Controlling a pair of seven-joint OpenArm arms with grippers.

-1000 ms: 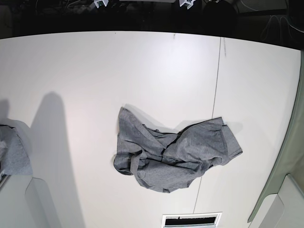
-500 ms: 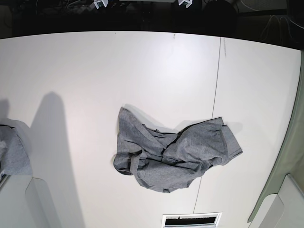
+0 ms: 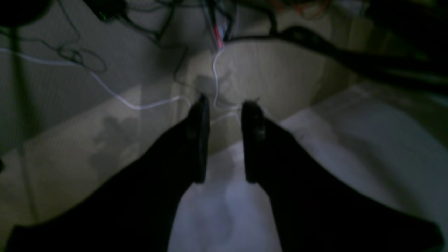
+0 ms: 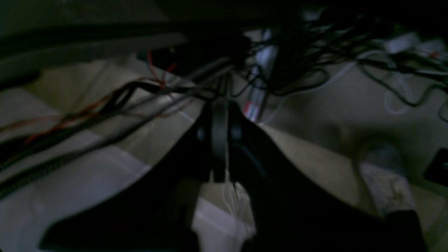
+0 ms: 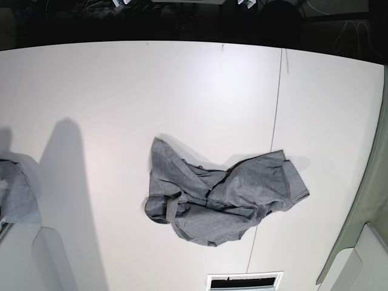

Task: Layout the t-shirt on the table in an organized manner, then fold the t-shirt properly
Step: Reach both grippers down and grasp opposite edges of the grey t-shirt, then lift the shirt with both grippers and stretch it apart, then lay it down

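Still, nothing has changed in the last second: the t-shirt (image 5: 221, 197) lies crumpled as before, near the middle of the desk (image 5: 121, 97), toward its near edge. The left gripper (image 3: 224, 115) stays spread and empty; the right gripper (image 4: 219, 140) stays pressed together, holding nothing. To me, the laying-out has not begun.

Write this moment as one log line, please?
shirt: crumpled on table, not laid out | left gripper: open, empty, off the shirt | right gripper: shut, empty | fold: not begun
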